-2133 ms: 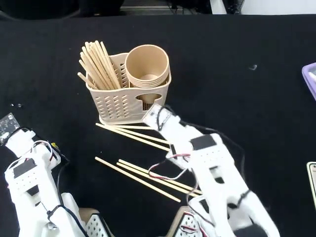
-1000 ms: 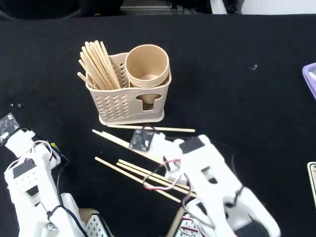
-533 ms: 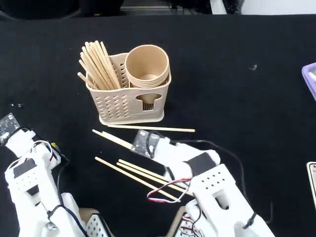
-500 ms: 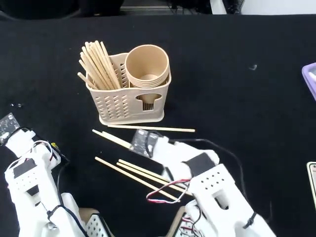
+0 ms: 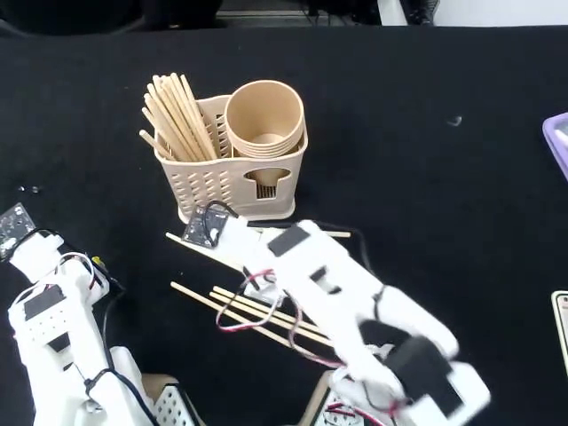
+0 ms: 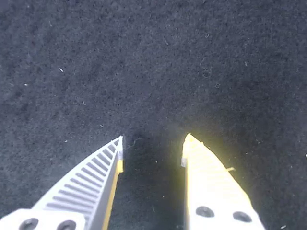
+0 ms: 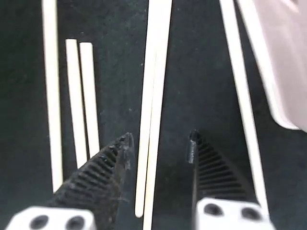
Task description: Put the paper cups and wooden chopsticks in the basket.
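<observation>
Over by the table, the pale slotted basket [image 5: 222, 191] already holds a stack of tan paper cups [image 5: 264, 115] and a bundle of light wooden chopsticks [image 5: 173, 111]. More thin loose sticks [image 5: 191, 294] lie on the black table [image 5: 444, 222] before it. The right gripper [image 7: 160, 139] hangs open astride a touching pair [image 7: 152, 96], gripping nothing. The left gripper [image 6: 153, 141] gapes over bare cloth.
</observation>
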### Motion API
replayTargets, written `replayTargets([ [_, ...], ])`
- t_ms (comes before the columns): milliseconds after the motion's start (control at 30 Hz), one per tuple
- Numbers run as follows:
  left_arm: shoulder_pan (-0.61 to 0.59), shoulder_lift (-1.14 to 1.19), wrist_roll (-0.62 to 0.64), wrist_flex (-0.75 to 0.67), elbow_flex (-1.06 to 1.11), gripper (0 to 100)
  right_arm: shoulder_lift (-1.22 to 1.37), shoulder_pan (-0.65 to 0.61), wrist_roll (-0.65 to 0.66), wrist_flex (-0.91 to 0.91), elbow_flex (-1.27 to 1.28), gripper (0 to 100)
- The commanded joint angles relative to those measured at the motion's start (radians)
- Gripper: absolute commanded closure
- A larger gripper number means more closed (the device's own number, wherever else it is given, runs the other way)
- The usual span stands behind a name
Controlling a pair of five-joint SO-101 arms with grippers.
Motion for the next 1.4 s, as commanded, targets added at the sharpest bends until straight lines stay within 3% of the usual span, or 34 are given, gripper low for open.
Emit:
replayTargets([
  [0,0.005,-0.014,-0.006,-0.006,-0.021,79,0.081,-0.008,-0.006,-0.058,-0.076,80.7],
  [200,0.005,-0.014,-0.006,-0.006,-0.021,79,0.159,-0.012,-0.006,-0.075,-0.085,82.8],
  [333,0.005,-0.014,-0.006,-0.006,-0.021,79,0.162,-0.012,-0.006,-0.072,-0.079,99.5],
  [533,0.005,-0.014,-0.006,-0.006,-0.021,79,0.127,-0.014,-0.006,0.012,-0.082,98.8],
  [1033,0.005,-0.014,-0.006,-0.006,-0.021,79,-0.509,-0.014,-0.015,0.256,-0.105,98.8],
  [1233,0.005,-0.014,-0.006,-0.008,-0.021,79,-0.768,-0.052,-0.215,0.301,-0.245,98.7],
  [1367,0.007,-0.012,-0.006,-0.011,-0.021,79,-0.846,-0.155,-0.319,0.163,-0.257,98.7],
])
